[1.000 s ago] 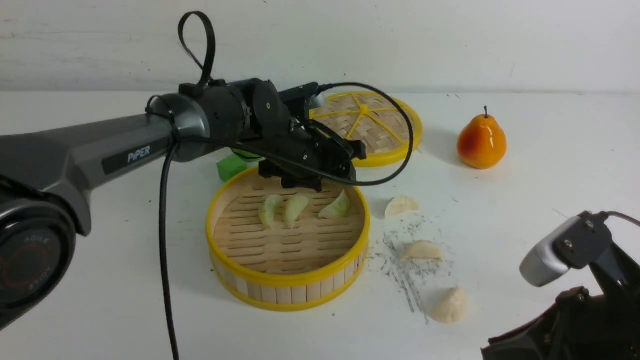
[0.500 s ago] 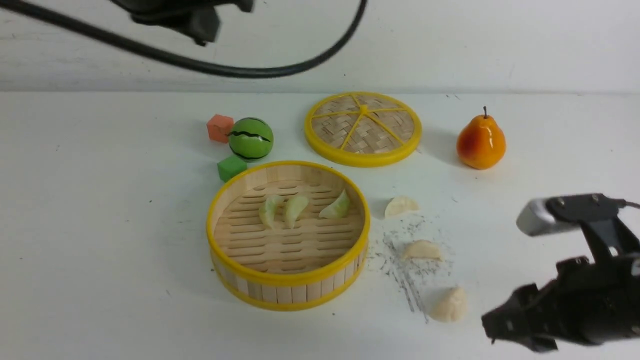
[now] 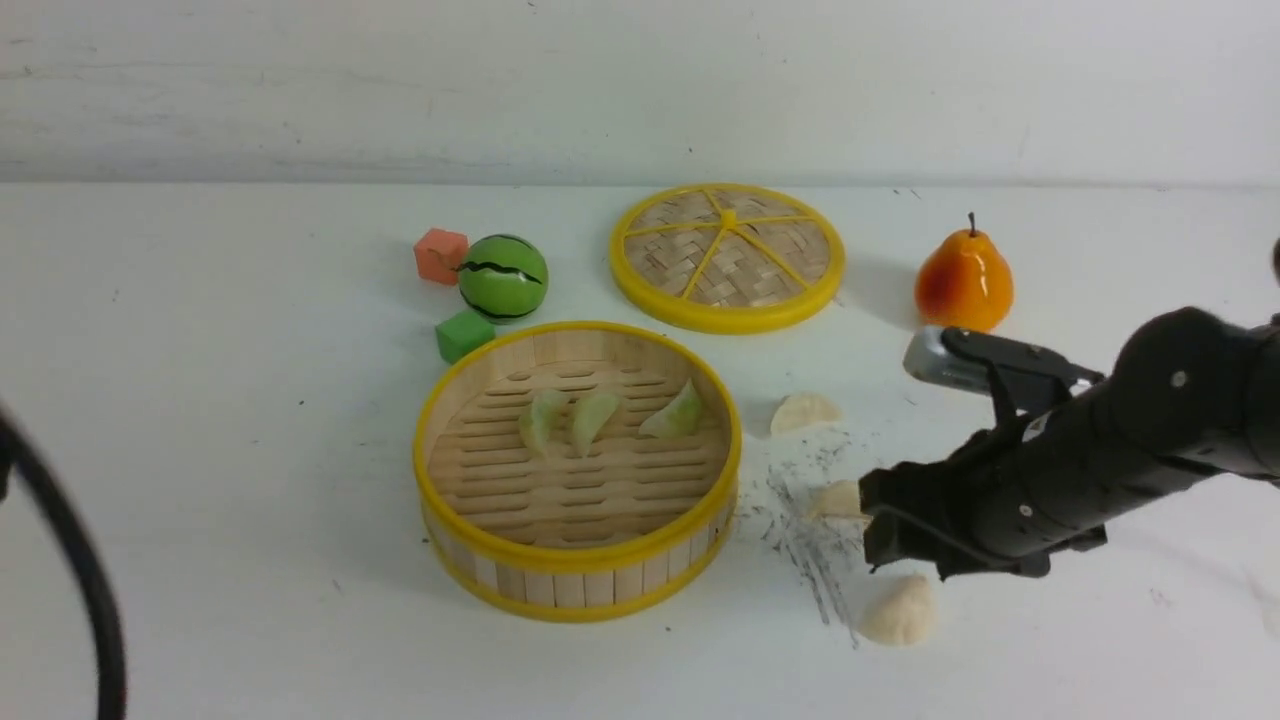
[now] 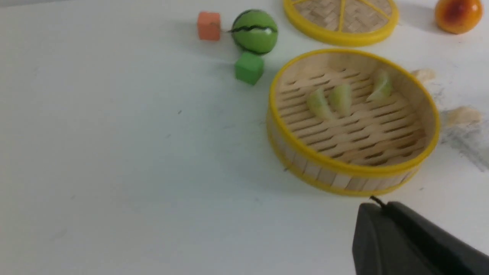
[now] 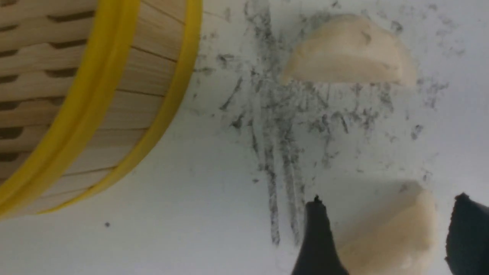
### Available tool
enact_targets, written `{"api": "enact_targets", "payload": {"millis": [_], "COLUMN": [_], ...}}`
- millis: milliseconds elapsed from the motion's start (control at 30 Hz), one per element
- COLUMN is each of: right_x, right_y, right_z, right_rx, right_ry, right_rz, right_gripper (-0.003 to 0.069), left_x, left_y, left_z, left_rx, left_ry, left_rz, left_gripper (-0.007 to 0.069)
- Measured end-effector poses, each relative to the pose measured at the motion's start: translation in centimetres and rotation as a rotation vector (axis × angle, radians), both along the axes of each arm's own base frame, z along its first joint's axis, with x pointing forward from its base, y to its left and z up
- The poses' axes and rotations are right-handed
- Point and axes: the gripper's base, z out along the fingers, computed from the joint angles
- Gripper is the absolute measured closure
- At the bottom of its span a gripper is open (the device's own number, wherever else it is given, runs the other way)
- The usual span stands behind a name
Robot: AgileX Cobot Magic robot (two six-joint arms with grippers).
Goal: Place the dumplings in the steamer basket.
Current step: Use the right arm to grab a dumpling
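The steamer basket [image 3: 578, 585] stands at mid-table with three green dumplings [image 3: 593, 415] on its slatted floor. To its right three white dumplings lie on the table: a far one [image 3: 803, 411], a middle one [image 3: 835, 498] partly behind my right gripper [image 3: 872, 525], and a near one [image 3: 900, 610]. In the right wrist view my right gripper [image 5: 389, 198] is open, one finger on each side of the near white dumpling [image 5: 389, 236]. My left gripper [image 4: 372, 208] is shut and empty, raised high over the table, away from the basket [image 4: 344, 173].
A flat woven yellow-rimmed lid [image 3: 727, 258] lies behind the basket, and an orange pear [image 3: 963, 280] stands to the right of the lid. A watermelon ball [image 3: 503, 277], orange cube [image 3: 440, 255] and green cube [image 3: 464, 334] sit at back left. Black scuff marks [image 3: 800, 540] streak the table.
My left arm has pulled away from above the basket and out of the front view, shutting its gripper. My right arm has come in from the lower right over the near white dumpling, jaws opened.
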Motion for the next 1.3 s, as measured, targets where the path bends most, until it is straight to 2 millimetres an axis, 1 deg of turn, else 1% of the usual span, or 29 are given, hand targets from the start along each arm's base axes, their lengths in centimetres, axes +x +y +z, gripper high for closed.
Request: {"api": "enact_targets", "payload": {"millis": [100,133,200,267,300,333,367,433,533,600,700,733,767,800,867,933,1000,1067,1133,1233,1267,1300], "right_x": [0.4,0.5,0.7,0.7,0.5,0.4,0.2,-0.2,-0.4,-0.4,-0.6,-0.7,-0.7,-0.7,-0.8,-1.0,-1.3,-1.5,-1.8,-1.8,-1.8,-1.8], "right_y": [0.0,0.1,0.3,0.8,1.2,1.4,1.9,2.5,2.8,2.7,2.6,2.6,2.6,2.6,2.7,2.7,2.8,3.0,3.3,3.7,3.7,3.7], "right_z": [-1.3,-1.9,-2.0,-2.1,-2.2,-2.2,-2.3,-2.3,-2.3,-2.3,-1.9,-1.7,-1.3,-0.9,-0.2,0.0,-0.2,-0.8,-1.5,-1.6,-1.6,-1.6], "right_rx": [-0.009,-0.012,-0.011,-0.012,-0.014,-0.015,-0.019,-0.033,-0.066,-0.081,-0.107,-0.113,-0.116,-0.114,-0.107,-0.100,-0.096,-0.101,-0.110,-0.110,-0.107,-0.106], "right_ry": [0.024,0.039,0.029,0.028,0.032,0.033,0.038,0.043,0.032,0.028,0.039,0.048,0.054,0.055,0.051,0.072,0.111,0.157,0.193,0.190,0.190,0.191], "right_rz": [-0.015,-0.021,-0.024,-0.011,0.005,0.013,0.033,0.070,0.116,0.133,0.170,0.182,0.194,0.199,0.203,0.206,0.213,0.227,0.244,0.250,0.244,0.242], "right_gripper": [0.0235,0.0245,0.0263,0.0302,0.0334,0.0351,0.0397,0.0464,0.0517,0.0515,0.0455,0.0411,0.0339,0.0285,0.0196,0.0132,0.0106,0.0109,0.0151,0.0274,0.0329,0.0362], "left_x": [-1.0,-1.5,-1.9,-2.5,-2.9,-3.0,-3.2,-3.6,-4.0,-4.2,-4.4,-4.4,-4.4,-4.4,-4.4,-4.4,-4.4,-4.4,-4.4,-4.4,-4.4,-4.4], "left_y": [1.1,1.6,2.0,2.4,2.6,2.7,2.8,2.9,3.0,3.1,3.0,3.0,3.0,3.0,3.0,3.0,3.0,3.0,3.0,3.0,3.0,3.0], "left_z": [-2.3,-3.3,-4.3,-5.4,-5.9,-6.2,-6.6,-7.3,-8.0,-8.4,-9.0,-9.2,-9.3,-9.4,-9.3,-9.3,-9.3,-9.3,-9.3,-9.3,-9.3,-9.3], "left_rx": [0.033,0.048,0.055,0.055,0.046,0.041,0.030,0.017,0.001,-0.010,-0.022,-0.024,-0.026,-0.027,-0.029,-0.029,-0.029,-0.029,-0.028,-0.027,-0.027,-0.027], "left_ry": [0.015,0.011,0.008,-0.004,-0.017,-0.021,-0.033,-0.053,-0.090,-0.122,-0.156,-0.162,-0.167,-0.170,-0.175,-0.176,-0.176,-0.177,-0.178,-0.179,-0.179,-0.179], "left_rz": [0.055,0.077,0.095,0.109,0.114,0.116,0.115,0.111,0.102,0.092,0.079,0.076,0.072,0.070,0.068,0.068,0.068,0.068,0.068,0.068,0.068,0.068], "left_gripper": [0.0639,0.0639,0.0639,0.0639,0.0639,0.0639,0.0639,0.0639,0.0639,0.0639,0.0639,0.0639,0.0639,0.0639,0.0639,0.0639,0.0639,0.0639,0.0639,0.0639,0.0639,0.0639]}}
